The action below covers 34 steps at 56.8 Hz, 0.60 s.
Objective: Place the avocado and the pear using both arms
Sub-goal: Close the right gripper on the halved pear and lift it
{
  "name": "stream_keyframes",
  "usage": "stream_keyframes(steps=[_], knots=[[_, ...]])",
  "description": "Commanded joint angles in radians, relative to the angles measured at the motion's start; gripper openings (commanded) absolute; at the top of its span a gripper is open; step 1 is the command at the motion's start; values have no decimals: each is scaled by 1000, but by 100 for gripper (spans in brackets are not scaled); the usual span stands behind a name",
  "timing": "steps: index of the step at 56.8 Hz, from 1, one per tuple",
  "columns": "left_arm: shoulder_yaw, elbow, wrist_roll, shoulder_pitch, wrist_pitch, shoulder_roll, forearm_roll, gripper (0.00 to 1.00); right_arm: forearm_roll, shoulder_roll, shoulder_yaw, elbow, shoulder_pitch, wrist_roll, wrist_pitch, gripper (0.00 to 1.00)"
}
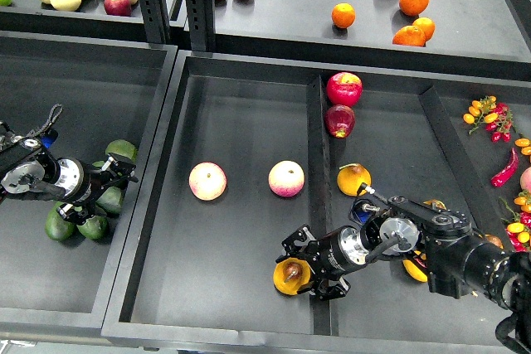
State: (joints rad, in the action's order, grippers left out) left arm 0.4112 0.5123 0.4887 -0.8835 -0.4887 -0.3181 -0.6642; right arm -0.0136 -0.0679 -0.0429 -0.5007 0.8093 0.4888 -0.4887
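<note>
Right gripper grasps the pear, low over the tray floor just left of the divider. Left gripper is clenched on an avocado among the avocado pile. I should lower and release gently; open floor lies leftward, below the two apples.
</note>
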Motion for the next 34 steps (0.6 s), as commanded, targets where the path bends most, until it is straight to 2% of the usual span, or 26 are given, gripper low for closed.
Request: stream_keyframes(steps=[1, 17, 34], knots=[[0, -1, 0, 0, 0, 2, 0, 99, 30, 0, 0, 2, -10, 0, 0, 48], [0, -1, 0, 8, 0, 2, 0, 99, 75, 7, -2, 4, -18, 0, 0, 40], [0, -1, 0, 9, 0, 4, 0, 99, 109, -16, -6, -13, -1, 0, 0, 38]])
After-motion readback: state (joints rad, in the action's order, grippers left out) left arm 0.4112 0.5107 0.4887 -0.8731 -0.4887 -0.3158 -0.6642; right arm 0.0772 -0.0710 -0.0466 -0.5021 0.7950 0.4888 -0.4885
